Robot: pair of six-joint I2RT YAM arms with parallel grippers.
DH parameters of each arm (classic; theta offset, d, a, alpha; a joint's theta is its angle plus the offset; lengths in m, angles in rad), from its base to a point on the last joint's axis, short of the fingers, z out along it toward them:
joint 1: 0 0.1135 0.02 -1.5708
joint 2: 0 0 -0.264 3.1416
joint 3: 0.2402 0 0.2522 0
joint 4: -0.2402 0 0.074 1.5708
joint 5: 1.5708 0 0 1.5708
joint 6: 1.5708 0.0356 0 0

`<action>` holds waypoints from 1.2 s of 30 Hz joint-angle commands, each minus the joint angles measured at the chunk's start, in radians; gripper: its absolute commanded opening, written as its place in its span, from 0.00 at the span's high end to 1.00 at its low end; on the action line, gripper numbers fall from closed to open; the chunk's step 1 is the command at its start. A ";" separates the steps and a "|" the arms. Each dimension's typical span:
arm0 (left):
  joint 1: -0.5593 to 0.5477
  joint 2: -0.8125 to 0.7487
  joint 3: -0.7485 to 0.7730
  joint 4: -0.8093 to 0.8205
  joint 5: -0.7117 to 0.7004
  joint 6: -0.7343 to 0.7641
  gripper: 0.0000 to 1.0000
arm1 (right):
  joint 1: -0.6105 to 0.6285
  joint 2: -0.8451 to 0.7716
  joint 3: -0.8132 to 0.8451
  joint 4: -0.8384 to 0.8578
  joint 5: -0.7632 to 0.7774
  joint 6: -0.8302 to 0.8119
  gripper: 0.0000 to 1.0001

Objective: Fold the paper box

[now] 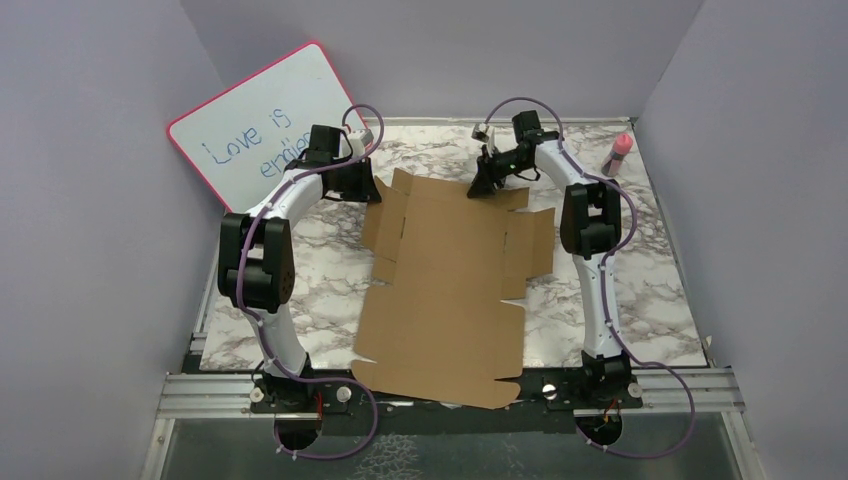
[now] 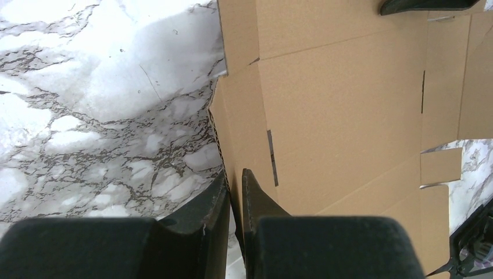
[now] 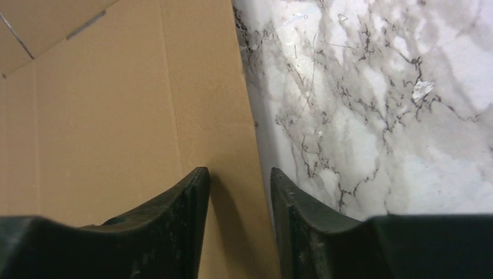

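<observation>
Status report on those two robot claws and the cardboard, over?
Left gripper shut on paper box, far-left edge. Right gripper open, straddling its far edge. Box lies flat, unfolded. Whiteboard, pink bottle off to the sides, not in the way.

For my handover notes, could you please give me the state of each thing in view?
paper box: unfolded, mostly flat.
left gripper: shut on the paper box's edge.
right gripper: open, straddling the paper box's edge.
whiteboard: propped tilted, written on.
pink bottle: upright.
</observation>
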 commanded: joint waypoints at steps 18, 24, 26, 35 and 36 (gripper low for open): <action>0.002 0.018 0.028 0.029 -0.071 -0.064 0.84 | 0.003 -0.228 -0.176 0.125 -0.009 -0.151 0.99; 0.006 0.032 0.016 0.056 -0.077 -0.083 0.80 | 0.020 -0.334 -0.306 0.204 0.054 -0.220 0.99; 0.005 0.032 0.006 0.069 -0.076 -0.083 0.78 | 0.031 -0.373 -0.361 0.236 0.080 -0.260 0.99; 0.009 0.022 -0.011 0.090 -0.100 -0.079 0.61 | 0.077 -0.474 -0.498 0.330 0.225 -0.290 0.99; 0.011 0.017 -0.013 0.091 -0.103 -0.081 0.58 | 0.085 -0.487 -0.514 0.346 0.246 -0.298 0.99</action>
